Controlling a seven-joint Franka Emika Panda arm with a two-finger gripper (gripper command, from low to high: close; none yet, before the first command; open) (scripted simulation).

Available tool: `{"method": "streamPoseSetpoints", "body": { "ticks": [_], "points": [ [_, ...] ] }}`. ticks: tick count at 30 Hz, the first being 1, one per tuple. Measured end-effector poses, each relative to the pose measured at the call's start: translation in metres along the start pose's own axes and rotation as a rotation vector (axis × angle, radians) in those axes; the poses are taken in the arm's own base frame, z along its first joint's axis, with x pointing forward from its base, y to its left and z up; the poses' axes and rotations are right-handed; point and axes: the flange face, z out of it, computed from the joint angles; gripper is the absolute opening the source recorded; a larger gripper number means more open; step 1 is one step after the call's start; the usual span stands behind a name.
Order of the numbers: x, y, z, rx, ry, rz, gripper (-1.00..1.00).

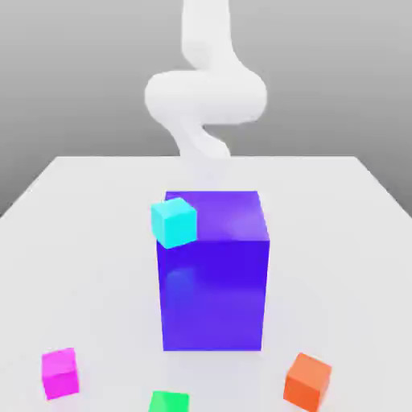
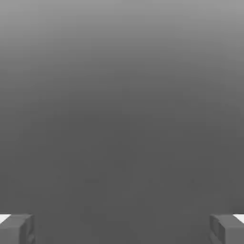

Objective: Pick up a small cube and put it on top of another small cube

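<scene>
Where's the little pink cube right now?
In the exterior view, the pink cube sits on the table near the left edge, left of the green cube and the big blue block.

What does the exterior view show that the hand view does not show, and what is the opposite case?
Only the exterior view: the big blue block, the cyan cube at its top, the magenta cube, the green cube, the orange cube, the white table and the white arm.

Only the hand view: the open gripper, its two fingers wide apart with nothing between them.

Both: a plain grey background, and no cube being held.
</scene>
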Motion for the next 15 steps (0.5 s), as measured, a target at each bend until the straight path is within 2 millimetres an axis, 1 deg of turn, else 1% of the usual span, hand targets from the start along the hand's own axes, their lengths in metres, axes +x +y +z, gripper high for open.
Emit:
{"method": "streamPoseSetpoints", "body": {
  "ticks": [3,7,11,15],
  "points": [
    [0.014,0.019,0.059,-0.024,-0.095,-0.027,0.0],
    [0.023,0.05,0.133,-0.059,-0.203,-0.057,0.0],
    [0.022,0.089,0.203,-0.1,-0.295,-0.085,0.0],
    [0.013,0.134,0.264,-0.151,-0.373,-0.115,0.0]
  ]
}}
